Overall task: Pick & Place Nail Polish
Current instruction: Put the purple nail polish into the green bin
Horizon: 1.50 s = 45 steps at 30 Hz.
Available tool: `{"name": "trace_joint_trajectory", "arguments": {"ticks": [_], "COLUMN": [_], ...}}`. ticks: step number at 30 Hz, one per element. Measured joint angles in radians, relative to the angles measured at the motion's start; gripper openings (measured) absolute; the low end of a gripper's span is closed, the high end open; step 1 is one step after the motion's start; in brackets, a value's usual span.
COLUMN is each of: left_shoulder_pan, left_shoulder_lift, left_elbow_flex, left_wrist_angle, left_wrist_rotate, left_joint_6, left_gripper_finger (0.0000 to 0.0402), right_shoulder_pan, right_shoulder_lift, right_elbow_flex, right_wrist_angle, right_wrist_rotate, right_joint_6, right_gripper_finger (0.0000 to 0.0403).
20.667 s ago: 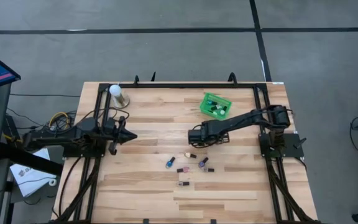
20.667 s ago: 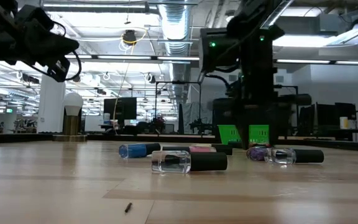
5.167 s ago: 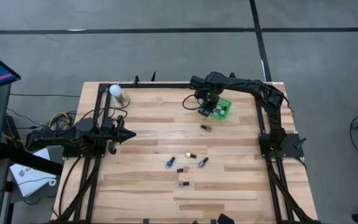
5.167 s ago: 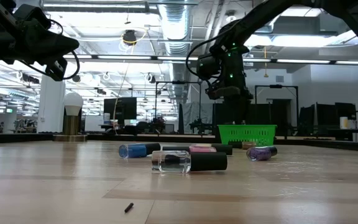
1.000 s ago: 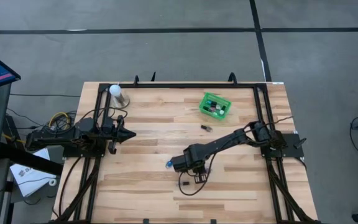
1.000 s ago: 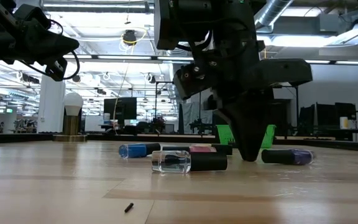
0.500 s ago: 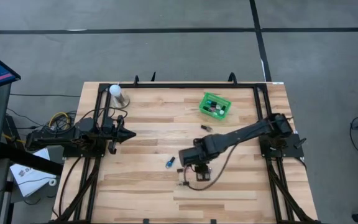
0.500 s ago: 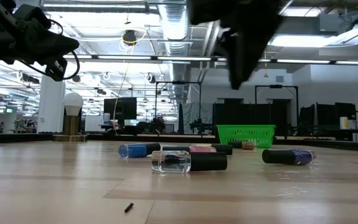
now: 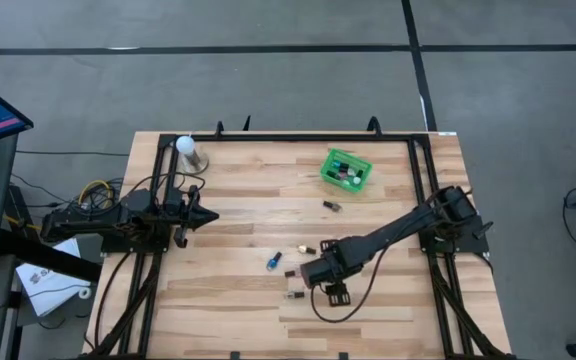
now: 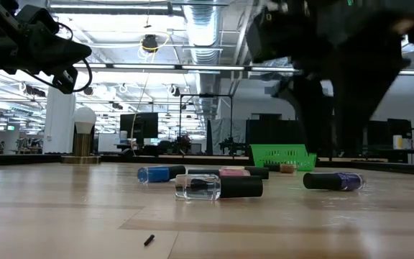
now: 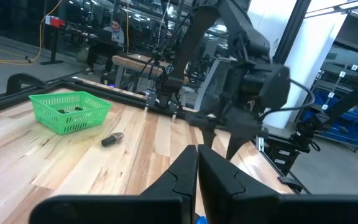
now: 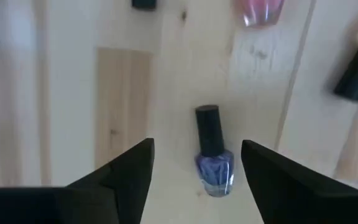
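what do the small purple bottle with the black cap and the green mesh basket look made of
Purple bottle with black cap: likely clear glass, since the tinted body looks translucent and glossy; the cap looks like matte black plastic. Green mesh basket: probably moulded plastic, an open lattice in uniform bright green.

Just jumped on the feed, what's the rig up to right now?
The right gripper hangs open above a purple nail polish bottle lying on the table, which it isn't gripping. Other bottles lie nearby, and some already sit in the green basket. The left gripper waits shut at the table's left side.
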Motion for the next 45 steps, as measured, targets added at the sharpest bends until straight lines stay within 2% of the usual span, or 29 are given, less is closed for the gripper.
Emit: {"name": "trace_joint_trajectory", "arguments": {"ticks": [6,16,19,26,36,45], "left_shoulder_pan": [0.000,0.000,0.000,0.000,0.000,0.000], "left_shoulder_lift": [0.000,0.000,0.000,0.000,0.000,0.000], "left_elbow_flex": [0.000,0.000,0.000,0.000,0.000,0.000], "left_wrist_angle": [0.000,0.000,0.000,0.000,0.000,0.000], "left_wrist_rotate": [0.000,0.000,0.000,0.000,0.000,0.000], "left_joint_6": [0.000,0.000,0.000,0.000,0.000,0.000], "left_gripper_finger": [0.0008,0.0008,0.0008,0.0008,0.0008,0.0008], "right_shoulder_pan": [-0.007,-0.009,-0.008,-0.022,-0.044,-0.125], "right_shoulder_lift": [0.001,0.026,0.028,0.029,-0.001,-0.206], "right_elbow_flex": [-0.080,-0.152,-0.153,-0.153,-0.136,-0.125], "right_wrist_angle": [0.136,0.185,0.180,0.177,0.177,0.095], "right_wrist_rotate": [0.001,0.013,0.034,0.030,0.023,0.038], "right_joint_6": [0.018,0.027,0.027,0.028,0.131,0.212], "right_gripper_finger": [0.0230,0.0223,0.0189,0.0042,0.0043,0.0043]}}
